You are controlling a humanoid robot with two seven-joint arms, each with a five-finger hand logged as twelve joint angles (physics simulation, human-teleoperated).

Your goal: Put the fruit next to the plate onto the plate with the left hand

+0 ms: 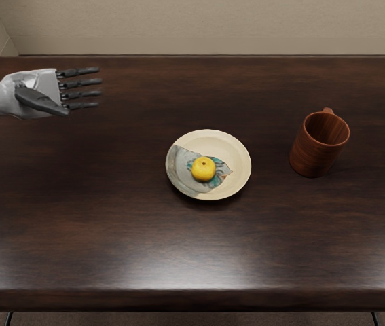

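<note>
The dark wooden table fills the view, its far edge against the wall. The left hand hovers above the table's far left corner, well apart from everything else, fingers straight and slightly fanned, thumb out, holding nothing. The cream plate lies about mid-table, and a brown mug stands upright nearer the right edge, apart from the plate. The yellow fruit sits on the plate, just left of its centre. By this the placing looks done; no fruit lies beside the plate, so the next move calls only for the arm to rest clear
</note>
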